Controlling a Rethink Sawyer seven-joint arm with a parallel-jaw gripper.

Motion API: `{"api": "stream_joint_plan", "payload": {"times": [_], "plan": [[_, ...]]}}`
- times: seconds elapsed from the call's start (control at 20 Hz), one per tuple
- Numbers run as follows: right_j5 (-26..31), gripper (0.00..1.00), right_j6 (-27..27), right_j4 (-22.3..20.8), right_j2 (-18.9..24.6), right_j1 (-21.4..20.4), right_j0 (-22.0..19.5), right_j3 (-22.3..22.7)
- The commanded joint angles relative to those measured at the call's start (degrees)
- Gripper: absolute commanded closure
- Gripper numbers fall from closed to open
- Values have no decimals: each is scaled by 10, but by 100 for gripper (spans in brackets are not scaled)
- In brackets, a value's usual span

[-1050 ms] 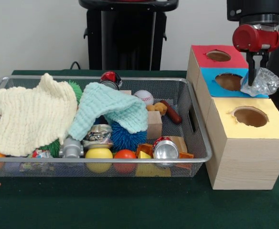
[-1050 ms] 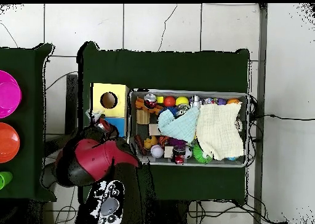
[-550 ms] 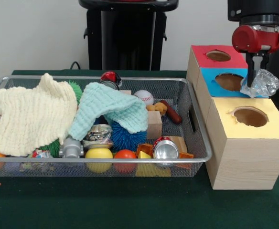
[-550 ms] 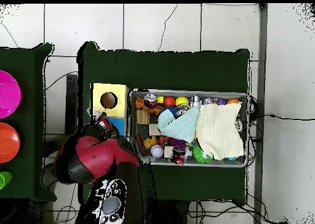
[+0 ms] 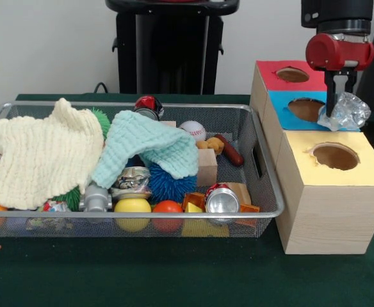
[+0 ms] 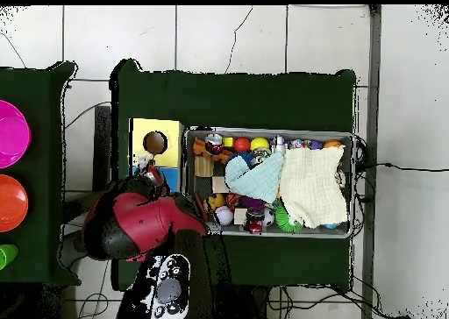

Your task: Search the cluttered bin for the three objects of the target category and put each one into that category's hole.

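One crinkly clear plastic wad (image 5: 344, 112) in pincer (image 5: 336, 110).

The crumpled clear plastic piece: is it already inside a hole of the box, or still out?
Out: the crumpled plastic piece hangs from the gripper beside the blue hole.

A cream knitted cloth (image 5: 43, 153) and a mint-green cloth (image 5: 150, 147) lie over a silver wire bin (image 5: 264, 185) on a dark green bench (image 5: 174, 275). Below them show a yellow ball (image 5: 132, 206), an orange-red ball (image 5: 168, 207), a blue spiky ball (image 5: 171, 184), a white ball (image 5: 192, 130) with red stitching and a silver can (image 5: 221, 200) with a red rim. The pale wooden box (image 5: 321, 217) has tops of red (image 5: 273, 77), blue (image 5: 283, 112) and yellow (image 5: 366, 169). The red-and-black end effector (image 5: 335, 115) carries clear, crinkled plastic (image 5: 347, 112).
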Motion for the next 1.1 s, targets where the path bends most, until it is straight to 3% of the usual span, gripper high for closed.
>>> {"api": "stream_joint_plan", "payload": {"times": [0.05, 0.35, 0.65, 1.1], "plan": [[49, 100, 80, 11, 51, 5, -59, 56], [79, 100, 67, 8, 64, -25, -79, 86], [89, 100, 60, 5, 69, -29, -87, 99], [95, 100, 99, 54, 85, -11, -76, 91]]}}
